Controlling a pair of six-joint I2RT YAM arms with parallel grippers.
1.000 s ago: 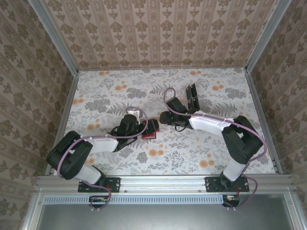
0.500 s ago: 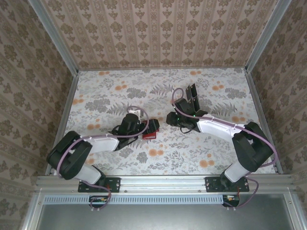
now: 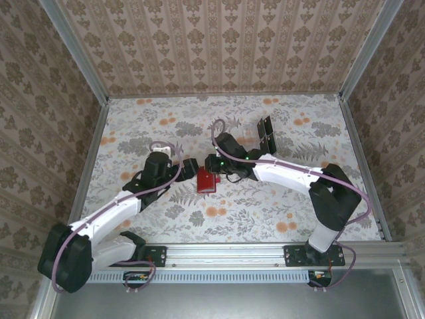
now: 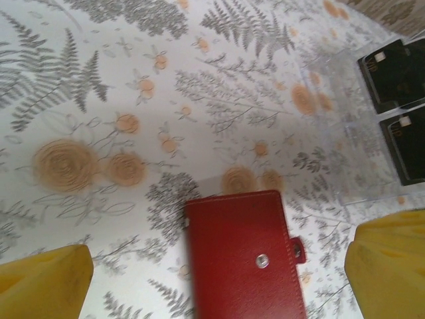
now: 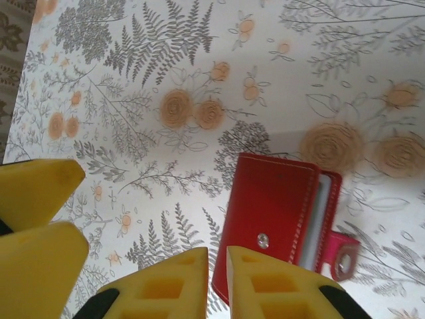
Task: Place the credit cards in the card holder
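The folded red card holder (image 4: 242,256) lies flat on the table (image 4: 133,80) between the jaws of the wide-spread left gripper (image 4: 216,269), just at one o'clock of the right gripper (image 5: 219,282), whose jaws are nearly together and empty.

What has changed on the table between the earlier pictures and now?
The left gripper backed off left from the red wallet, jaws open, as its arm drew back. The right gripper went toward the cards, then swung left to the wallet. Wallet and cards stayed put.
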